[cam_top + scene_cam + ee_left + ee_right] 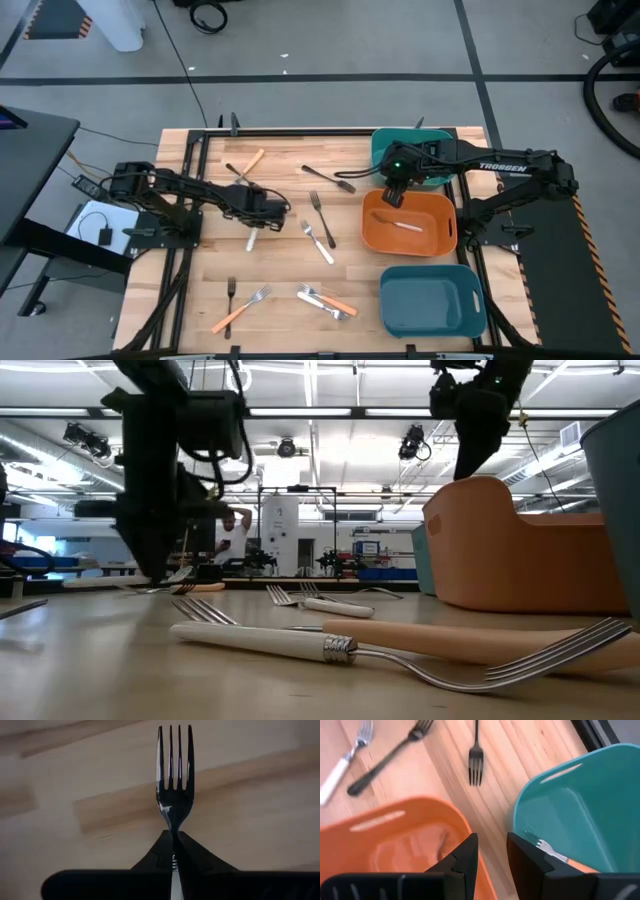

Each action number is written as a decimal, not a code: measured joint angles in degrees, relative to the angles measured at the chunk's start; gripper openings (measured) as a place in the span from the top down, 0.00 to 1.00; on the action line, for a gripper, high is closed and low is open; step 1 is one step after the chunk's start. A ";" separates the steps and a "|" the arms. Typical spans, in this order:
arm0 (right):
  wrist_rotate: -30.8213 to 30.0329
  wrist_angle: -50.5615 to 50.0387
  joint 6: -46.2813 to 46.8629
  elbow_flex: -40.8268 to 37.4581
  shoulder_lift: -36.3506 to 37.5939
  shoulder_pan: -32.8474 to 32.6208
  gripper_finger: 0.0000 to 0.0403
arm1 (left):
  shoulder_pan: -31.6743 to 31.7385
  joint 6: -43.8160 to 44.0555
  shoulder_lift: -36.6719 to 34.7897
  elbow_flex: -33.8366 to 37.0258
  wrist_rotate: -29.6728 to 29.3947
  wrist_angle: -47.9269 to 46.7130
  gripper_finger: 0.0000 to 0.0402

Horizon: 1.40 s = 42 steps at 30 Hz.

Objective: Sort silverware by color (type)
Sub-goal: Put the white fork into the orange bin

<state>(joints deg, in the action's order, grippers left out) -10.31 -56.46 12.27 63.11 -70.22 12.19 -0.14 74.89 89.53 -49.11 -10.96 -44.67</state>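
Observation:
My left gripper (268, 207) (175, 837) is at the middle of the table, shut on a white-handled fork (175, 780). My right gripper (392, 196) (492, 840) hangs open and holds nothing, above the orange bin's (448, 212) (395, 820) far left rim. One white-handled fork (408, 227) lies in that bin. The far teal bin (385, 148) (570, 805) holds an orange-handled fork (545, 847). Several loose forks lie flat on the wood: orange-handled (249, 162) (238, 311), dark metal (330, 179) (320, 213) (231, 293), white-handled (319, 243) (322, 303). My left gripper pinches the fork between its two fingers at the neck (175, 824), just ahead of where the white handle (175, 882) begins. The fingers come from above and lie across the fork. The fork sits level with its tines pointing away from the wrist camera. Whether it is clear of the table I cannot tell.
A second teal bin (470, 318) stands at the near right corner. The three bins line the table's right side. A black frame (300, 130) runs around the table's edges. In the low view a person (233, 530) stands far off in the room.

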 joint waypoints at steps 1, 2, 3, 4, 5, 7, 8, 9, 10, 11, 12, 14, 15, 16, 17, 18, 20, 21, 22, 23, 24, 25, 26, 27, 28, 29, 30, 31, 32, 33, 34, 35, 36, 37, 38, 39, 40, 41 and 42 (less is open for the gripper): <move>0.00 0.57 0.88 0.00 0.00 0.00 0.73 | -0.02 -1.00 0.00 -0.89 0.01 -0.04 0.97; 0.00 1.26 1.80 0.00 0.00 0.02 0.73 | -0.02 -2.42 -0.37 -1.76 0.02 -0.42 0.97; 0.00 1.89 2.80 0.00 0.00 0.02 0.73 | -0.02 -4.15 -0.88 -2.45 0.00 -0.71 0.97; 0.00 2.53 3.69 0.00 0.00 0.00 0.73 | -0.02 -6.00 -1.12 -3.33 -0.04 -0.87 0.97; 0.00 3.44 4.49 0.01 0.00 0.00 0.73 | 0.05 -7.81 -1.22 -4.26 -0.23 -0.68 0.97; 0.19 5.70 5.91 0.00 0.00 0.01 0.73 | 0.50 -11.61 -1.74 -6.35 -1.73 -1.08 0.97; 0.93 6.95 6.66 0.01 0.00 0.02 0.73 | 0.95 -13.34 -2.08 -7.71 -2.70 -1.04 0.98; 2.03 8.54 7.57 0.01 0.00 0.02 0.73 | 1.53 -15.46 -2.47 -9.11 -3.81 -0.72 0.98; 3.39 10.35 8.74 0.00 0.00 0.02 0.73 | 2.22 -17.56 -2.76 -10.69 -5.02 -0.77 0.98; 5.19 12.19 10.10 0.02 0.00 0.02 0.73 | 2.91 -20.06 -2.97 -12.47 -6.40 -0.19 0.98; 7.01 14.10 11.26 0.02 0.00 0.02 0.73 | 3.62 -22.53 -2.97 -14.31 -7.42 0.33 0.98; 10.65 17.92 12.63 0.02 0.00 -0.08 0.73 | 4.95 -27.82 -2.97 -18.29 -9.18 1.41 0.98; 12.29 19.84 12.95 0.02 0.00 -0.27 0.73 | 5.57 -30.67 -2.99 -20.14 -9.80 2.66 0.98; 13.51 21.73 13.07 0.02 0.00 -0.46 0.73 | 6.20 -33.36 -2.99 -21.65 -10.03 4.70 0.98; 14.62 23.53 13.07 0.02 0.00 -0.73 0.73 | 6.79 -35.63 -2.99 -22.92 -10.08 6.85 0.98; 15.07 25.40 13.06 0.02 0.00 -1.07 0.73 | 7.30 -37.71 -2.99 -24.04 -10.05 9.03 0.98; 15.34 29.38 12.38 0.02 0.00 -1.73 0.73 | 8.09 -41.44 -2.99 -25.89 -10.06 14.27 0.98; 15.27 31.37 11.53 0.02 0.00 -2.13 0.73 | 8.40 -43.19 -2.99 -26.67 -10.07 16.92 0.98; 14.67 33.57 10.50 0.02 0.00 -2.56 0.73 | 8.63 -44.84 -2.99 -27.21 -10.08 19.41 0.98; 13.58 35.77 9.07 0.02 0.00 -3.07 0.73 | 8.76 -46.46 -2.99 -27.44 -10.11 21.93 0.98; 12.35 37.85 7.25 0.02 0.00 -3.60 0.73 | 8.77 -47.86 -2.99 -27.44 -10.14 24.24 0.98; 10.59 39.88 5.18 0.02 0.00 -4.15 0.73 | 8.76 -48.97 -2.99 -27.44 -10.14 26.25 0.98; 8.63 41.71 3.27 0.02 0.00 -4.62 0.73 | 8.76 -50.13 -2.99 -27.44 -10.10 27.91 0.98; 6.18 43.43 1.62 0.02 0.00 -5.06 0.73 | 8.72 -51.03 -2.99 -27.44 -10.06 29.56 0.98; 3.97 44.75 0.44 0.02 0.00 -5.40 0.73 | 8.52 -51.79 -2.99 -27.44 -10.06 30.73 0.98; 1.61 45.74 -0.39 0.02 0.00 -5.66 0.73 | 8.30 -52.77 -2.99 -27.44 -10.06 31.39 0.98; -0.65 46.40 -0.71 0.02 0.00 -5.81 0.73 | 8.14 -53.66 -2.99 -27.44 -10.06 31.63 0.98; -2.86 47.04 -0.74 0.02 0.00 -5.83 0.73 | 7.97 -54.62 -2.99 -27.44 -10.04 31.78 0.98; -4.80 47.65 -0.52 0.02 0.00 -5.81 0.72 | 7.81 -55.18 -2.99 -27.44 -10.04 32.03 0.98; -6.02 48.10 -0.15 0.04 0.00 -5.79 0.72 | 7.60 -55.77 -2.99 -27.44 -10.04 32.38 0.98; -6.46 48.29 -0.02 0.04 0.00 -5.58 0.72 | 7.52 -56.10 -2.99 -27.44 -10.02 32.75 0.98; -6.47 48.36 0.02 0.04 0.00 -5.37 0.72 | 7.48 -56.10 -2.99 -27.44 -10.02 33.04 0.98; -6.15 48.60 0.19 0.04 0.00 -5.22 0.72 | 7.44 -56.08 -2.99 -27.44 -10.01 33.45 0.98; -5.58 49.19 0.69 0.04 0.00 -5.18 0.72 | 7.35 -56.11 -2.99 -27.44 -10.01 33.97 0.98; -5.21 49.83 1.26 0.04 0.00 -5.16 0.72 | 7.32 -56.49 -2.99 -27.44 -10.01 34.31 0.98; -5.13 50.35 1.48 0.04 0.00 -5.16 0.72 | 7.30 -57.42 -2.99 -27.44 -9.89 34.44 0.98; -5.02 50.50 1.35 0.04 0.00 -5.13 0.72 | 7.31 -58.19 -2.99 -27.44 -9.42 34.49 0.98; -4.68 50.51 0.86 0.04 0.00 -5.09 0.72 | 7.32 -58.94 -2.99 -27.44 -8.62 34.52 0.98; -3.79 50.74 0.30 0.04 0.00 -5.07 0.72 | 7.32 -59.15 -2.99 -27.44 -7.56 34.82 0.99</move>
<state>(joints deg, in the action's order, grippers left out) -14.10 -5.72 12.57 63.16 -70.22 7.11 7.18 15.74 86.54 -76.55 -18.52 -9.85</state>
